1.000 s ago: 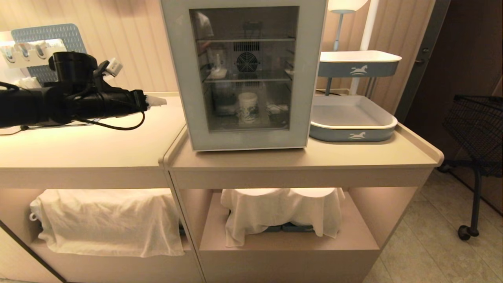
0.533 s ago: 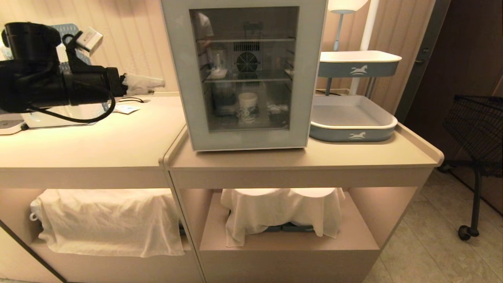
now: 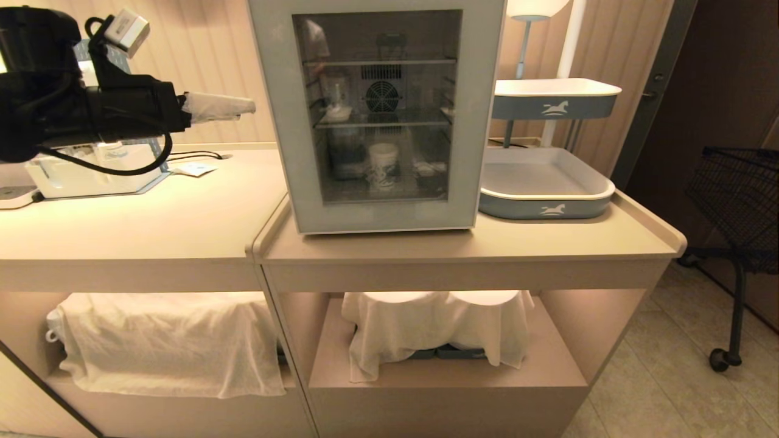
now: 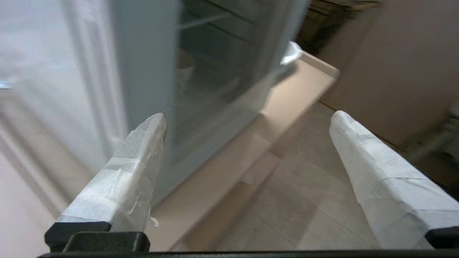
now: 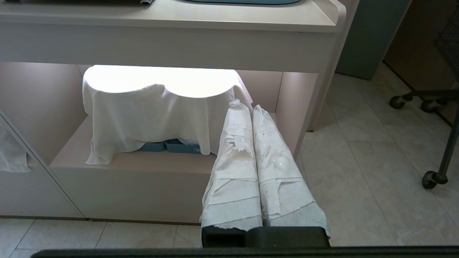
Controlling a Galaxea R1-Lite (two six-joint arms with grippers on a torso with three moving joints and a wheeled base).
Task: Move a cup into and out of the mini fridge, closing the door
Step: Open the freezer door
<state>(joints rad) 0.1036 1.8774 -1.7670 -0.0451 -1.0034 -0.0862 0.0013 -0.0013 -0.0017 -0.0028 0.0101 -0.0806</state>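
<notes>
The mini fridge (image 3: 481,201) stands on the right-hand counter with its grey-blue framed glass door (image 3: 281,109) shut. Through the glass the white cup (image 3: 384,165) with blue print stands upright on the lowest level. My left gripper (image 3: 243,106) hovers left of the fridge at upper-shelf height, pointing toward the door's left edge and touching nothing. In the left wrist view this gripper (image 4: 249,116) is open and empty, with the door frame (image 4: 143,71) just beyond one fingertip. My right gripper (image 5: 247,105) hangs low before the counter's lower shelf, shut and empty.
Two grey-blue and white trays (image 3: 544,182) (image 3: 557,97) sit right of the fridge. A white appliance (image 3: 91,173) stands on the left counter under my arm. White cloths (image 3: 164,340) (image 3: 432,328) cover the lower shelves. A black wire cart (image 3: 736,201) stands at far right.
My left arm has risen from counter level to the fridge's upper-shelf height, and its fingers have spread wider. The fridge, the cup and my right arm have not moved.
</notes>
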